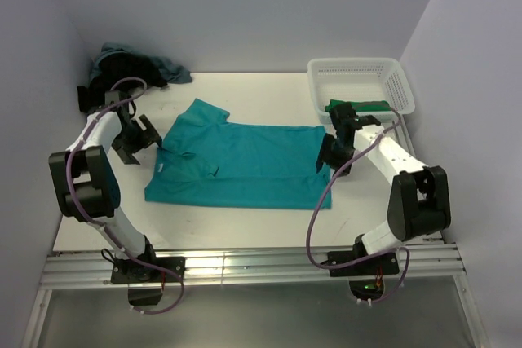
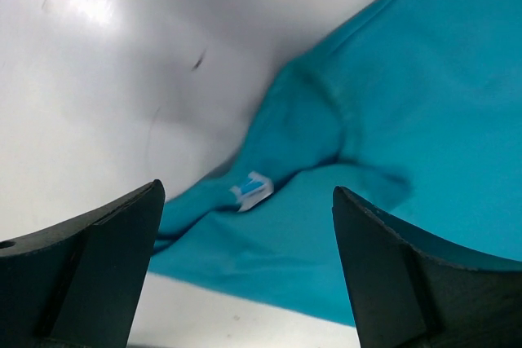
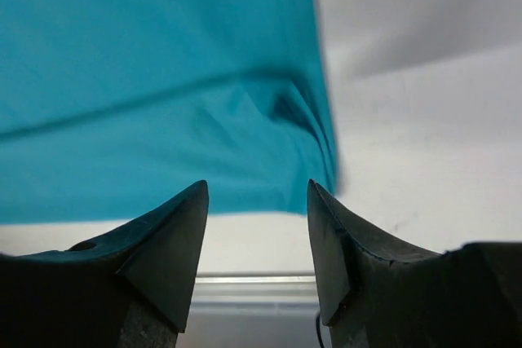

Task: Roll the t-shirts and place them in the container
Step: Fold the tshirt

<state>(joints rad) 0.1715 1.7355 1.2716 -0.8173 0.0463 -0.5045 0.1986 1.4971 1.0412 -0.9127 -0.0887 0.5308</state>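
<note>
Left claw hangs released above the left edge of the bright teal cotton t-shirt lying flat on the white table; right claw, parted and empty, at its right edge. Both should probably pinch one edge evenly.

The teal t-shirt is seen as soft matt cloth; the table is finished smooth and faintly glossy. The basket is made of white plastic.
</note>
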